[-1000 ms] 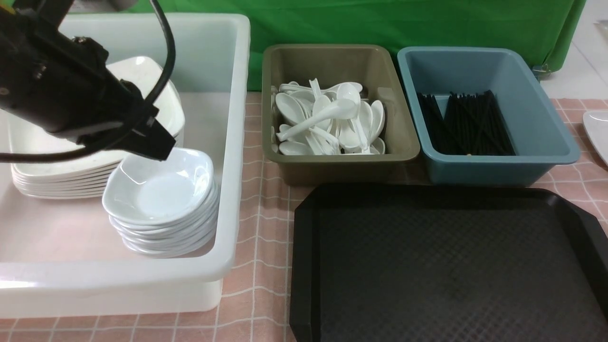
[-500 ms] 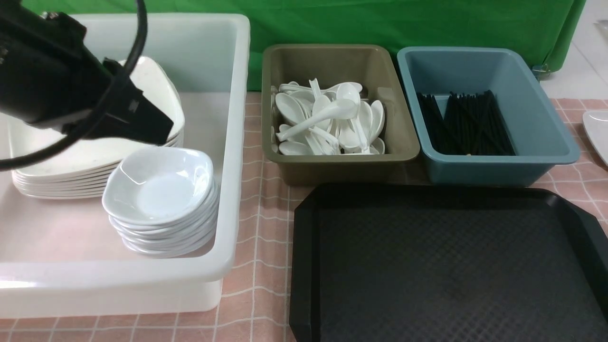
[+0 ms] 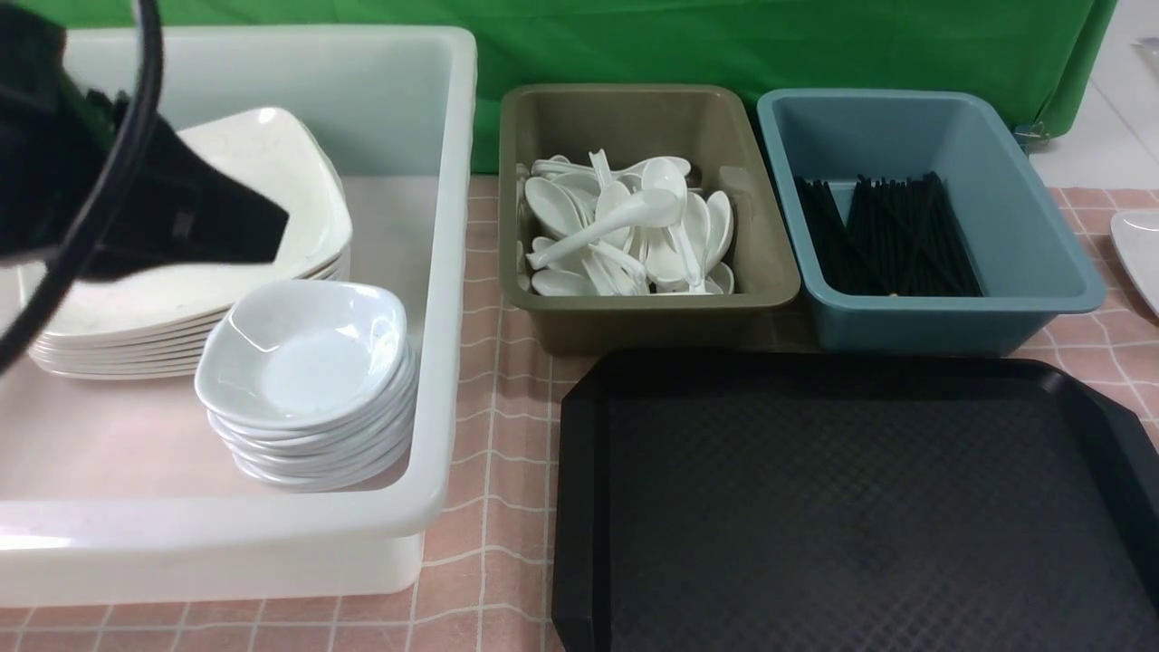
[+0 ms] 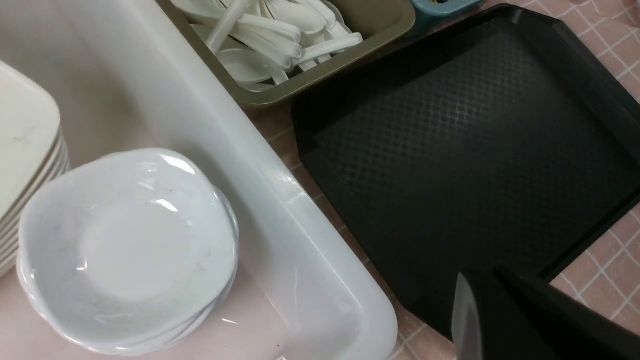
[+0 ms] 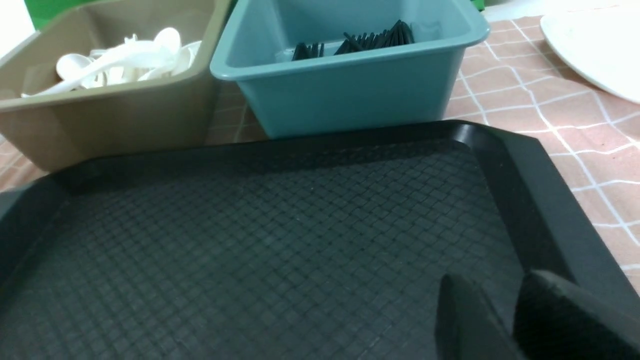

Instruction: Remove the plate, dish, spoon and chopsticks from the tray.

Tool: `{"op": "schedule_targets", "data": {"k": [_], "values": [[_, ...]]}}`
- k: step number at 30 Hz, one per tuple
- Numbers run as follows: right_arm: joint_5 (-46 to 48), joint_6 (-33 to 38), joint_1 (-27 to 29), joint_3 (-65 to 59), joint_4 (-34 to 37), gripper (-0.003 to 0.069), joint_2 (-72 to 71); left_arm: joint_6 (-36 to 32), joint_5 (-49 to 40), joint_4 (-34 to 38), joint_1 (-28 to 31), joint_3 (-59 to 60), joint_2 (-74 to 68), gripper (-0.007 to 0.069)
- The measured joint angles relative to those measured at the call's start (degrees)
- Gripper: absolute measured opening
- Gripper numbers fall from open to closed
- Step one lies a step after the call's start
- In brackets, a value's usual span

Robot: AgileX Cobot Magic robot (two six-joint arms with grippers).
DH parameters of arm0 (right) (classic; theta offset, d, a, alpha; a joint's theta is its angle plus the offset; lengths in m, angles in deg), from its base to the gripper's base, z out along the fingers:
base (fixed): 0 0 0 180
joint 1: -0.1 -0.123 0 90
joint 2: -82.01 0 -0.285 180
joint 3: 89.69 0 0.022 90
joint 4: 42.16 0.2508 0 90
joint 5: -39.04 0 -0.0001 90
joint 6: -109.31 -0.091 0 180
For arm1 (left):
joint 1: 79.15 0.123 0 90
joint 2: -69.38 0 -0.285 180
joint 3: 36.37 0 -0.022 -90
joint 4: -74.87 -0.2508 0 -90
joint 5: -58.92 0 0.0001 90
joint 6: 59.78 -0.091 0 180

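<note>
Tray (image 3: pixel 851 507) lies flat, long axis running left to right.

Likely a staged dish-sorting test bench (not a real kitchen): green backdrop (image 3: pixel 770 45), pink checked tablecloth (image 3: pixel 493 380).

The tray (image 3: pixel 851 507) floor lies bare, open from above inside its raised rim. Behind it the olive bin (image 3: pixel 634 335) and blue bin (image 3: pixel 951 321) stand close together. The white tub (image 3: pixel 435 362) wall rises just left, with a narrow strip of tablecloth (image 3: pixel 493 507) between
</note>
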Motion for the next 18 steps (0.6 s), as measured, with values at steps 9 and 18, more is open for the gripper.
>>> {"op": "schedule_targets", "data": {"k": [9, 18], "values": [[0.0, 5.9, 0.0, 0.0, 0.0, 0.0237, 0.0, -0.2, 5.5, -0.4, 0.0, 12.4, 4.1, -0.0001], [0.0, 6.2, 0.0, 0.0, 0.0, 0.0240, 0.0, -0.4, 8.7, 4.7, 0.0, 19.4, 13.1, -0.0001]]}}
